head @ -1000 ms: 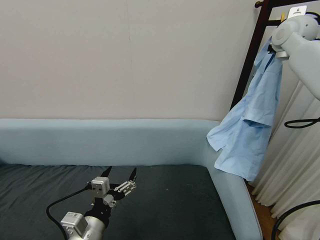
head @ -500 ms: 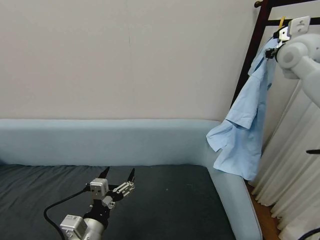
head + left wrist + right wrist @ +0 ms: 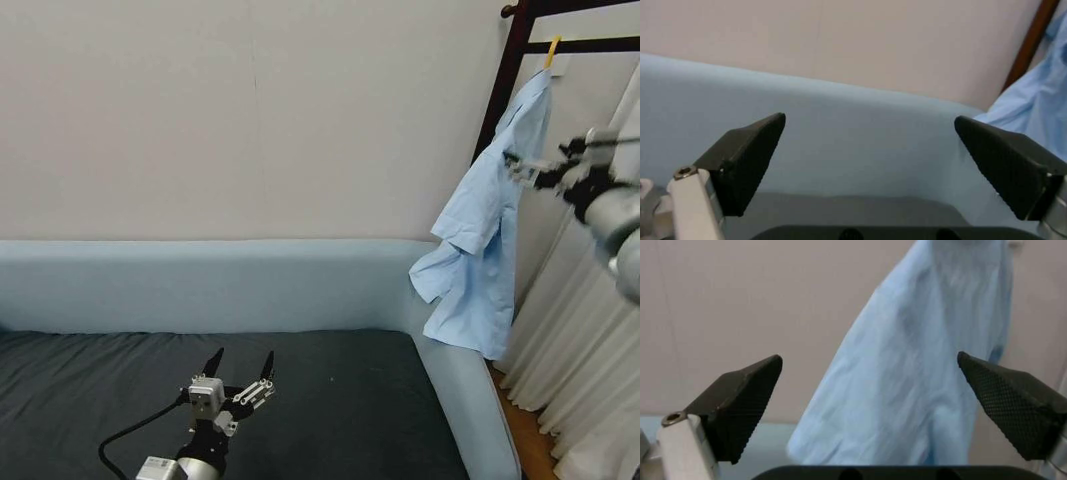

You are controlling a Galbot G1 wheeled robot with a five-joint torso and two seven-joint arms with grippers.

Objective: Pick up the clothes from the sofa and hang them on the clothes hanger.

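While the shirt (image 3: 478,250) is hanging on the rack (image 3: 505,90) in the head view, the right gripper (image 3: 520,168) is hovering just beside it and the left gripper (image 3: 244,356) is idling over the sofa (image 3: 200,280). In the left wrist view, the fingers are gaping wide and empty. In the right wrist view, the fingers are likewise gaping, facing the shirt. Hanging is looking done, and the next move is calling for a retreat without snagging.

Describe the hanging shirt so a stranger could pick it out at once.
Follow the pale blue sofa to its right end, where a dark wooden rack stands. The shirt hangs from its crossbar under a yellow peg, the open right pincer close beside it; the left pincer hovers over the seat. Unlike the white curtains behind, it is light blue and short-sleeved.
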